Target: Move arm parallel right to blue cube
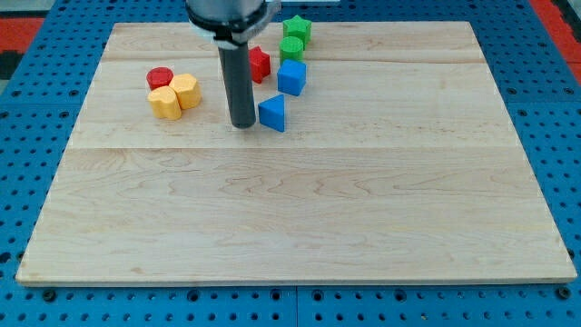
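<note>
The blue cube [292, 77] sits on the wooden board [300, 200] near the view's top, right of centre. My tip [242, 124] rests on the board to the lower left of the cube, just left of a blue triangular block [272, 113] and close to it. The rod rises straight up from the tip and hides part of a red block [260, 64] behind it.
A green star block [297, 29] and a green cylinder [291, 48] stand above the blue cube. At the view's left, a red cylinder [161, 78] touches two yellow blocks [174, 96]. Blue pegboard [545, 109] surrounds the board.
</note>
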Motion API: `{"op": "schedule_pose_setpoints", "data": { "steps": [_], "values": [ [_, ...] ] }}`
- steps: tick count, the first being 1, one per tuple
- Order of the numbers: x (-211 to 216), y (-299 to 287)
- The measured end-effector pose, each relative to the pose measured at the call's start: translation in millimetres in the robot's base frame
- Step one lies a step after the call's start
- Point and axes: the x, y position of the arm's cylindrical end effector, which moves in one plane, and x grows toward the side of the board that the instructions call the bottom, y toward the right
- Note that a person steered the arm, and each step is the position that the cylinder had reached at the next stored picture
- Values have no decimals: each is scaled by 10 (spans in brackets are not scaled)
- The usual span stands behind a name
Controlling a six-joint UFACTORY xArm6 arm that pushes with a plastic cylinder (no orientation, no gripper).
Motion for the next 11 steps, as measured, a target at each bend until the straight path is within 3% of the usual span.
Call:
{"op": "schedule_pose_setpoints", "data": {
  "steps": [1, 4, 5, 7, 9, 11],
  "values": [
    [189, 259],
    [-11, 486],
    [142, 903],
    [-523, 1806],
    [-1039, 1421],
    [-1162, 761]
  ]
}}
